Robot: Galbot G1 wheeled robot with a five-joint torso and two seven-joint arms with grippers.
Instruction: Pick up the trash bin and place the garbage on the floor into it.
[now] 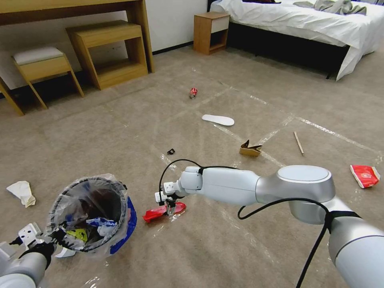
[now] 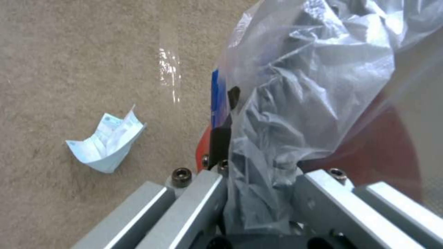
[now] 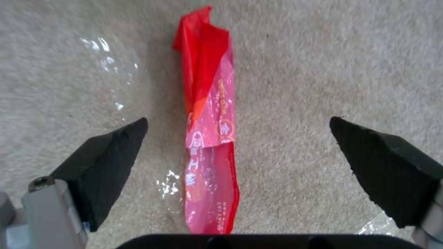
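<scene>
Readable print is scarce. The long red wrapper, lying up the middle of the right wrist frame between the two spread dark fingers of the right tool, carries pale Chinese characters running along its length in the lower half, a small round emblem with one character near the frame's centre, and a line of tiny Latin-looking letters close to its lower end; none of it is sharp enough to spell out. The folded white paper at the left of the left wrist frame shows faint bluish printing, illegible. Nothing can be read in the head frame.
</scene>
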